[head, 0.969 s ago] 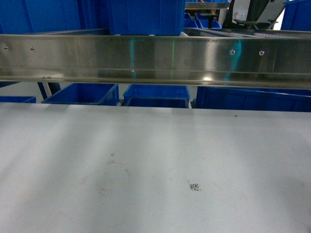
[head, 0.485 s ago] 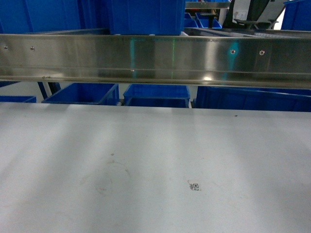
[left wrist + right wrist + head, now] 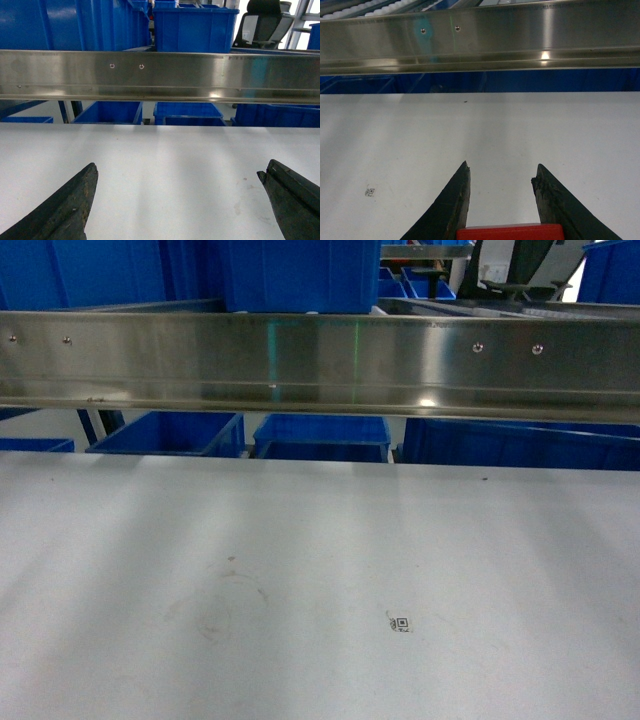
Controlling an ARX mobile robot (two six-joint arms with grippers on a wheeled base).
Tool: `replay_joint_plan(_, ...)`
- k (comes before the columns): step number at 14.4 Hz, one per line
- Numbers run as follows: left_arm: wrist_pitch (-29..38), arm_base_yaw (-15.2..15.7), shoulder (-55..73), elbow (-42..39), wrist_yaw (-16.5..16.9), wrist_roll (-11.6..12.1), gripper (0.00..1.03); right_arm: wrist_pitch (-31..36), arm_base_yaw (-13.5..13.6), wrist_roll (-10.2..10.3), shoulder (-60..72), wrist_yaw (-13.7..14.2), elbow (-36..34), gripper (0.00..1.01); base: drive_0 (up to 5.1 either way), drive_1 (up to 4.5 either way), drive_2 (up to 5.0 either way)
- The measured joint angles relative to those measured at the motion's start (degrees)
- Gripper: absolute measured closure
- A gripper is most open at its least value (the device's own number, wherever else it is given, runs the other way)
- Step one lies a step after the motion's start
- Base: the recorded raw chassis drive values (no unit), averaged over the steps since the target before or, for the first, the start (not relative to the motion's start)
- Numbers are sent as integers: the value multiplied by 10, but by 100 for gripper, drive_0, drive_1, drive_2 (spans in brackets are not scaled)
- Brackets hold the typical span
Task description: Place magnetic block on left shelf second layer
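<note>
The magnetic block (image 3: 510,232), a small red cube, shows only in the right wrist view, at the bottom edge. My right gripper (image 3: 502,165) is shut on it, with the block seated deep between the two dark fingers and the tips reaching past it. This gripper hovers over the white tabletop (image 3: 480,130). My left gripper (image 3: 179,169) is open wide above the same tabletop, with nothing between its fingers. Neither gripper appears in the head view. The left shelf second layer is out of view.
A horizontal steel beam with screws (image 3: 320,360) crosses all views beyond the tabletop's far edge. Blue crates (image 3: 320,435) stand behind and below it, and a larger blue crate (image 3: 300,275) above it. A small printed marker (image 3: 400,623) lies on the tabletop.
</note>
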Motion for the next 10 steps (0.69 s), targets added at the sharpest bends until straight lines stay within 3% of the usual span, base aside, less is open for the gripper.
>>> replay_joint_plan(2,0,0,0,0,0,0,5,-4,29,0,-1,11,-6,68,0,0,0)
replay_joint_plan(3,0,0,0,0,0,0,5,-1,63,0,-1,33,-10,68,0,0,0)
replay_joint_plan(4,0,0,0,0,0,0,5,1,73,0,-2,47,-13,68,0,0,0)
replay_joint_plan(6,0,0,0,0,0,0,5,13,80,-12,-1,97,-18,68,0,0,0)
replay_joint_plan(10,0,0,0,0,0,0,5,10,83,-25,-1,103,-19,68,0,0,0)
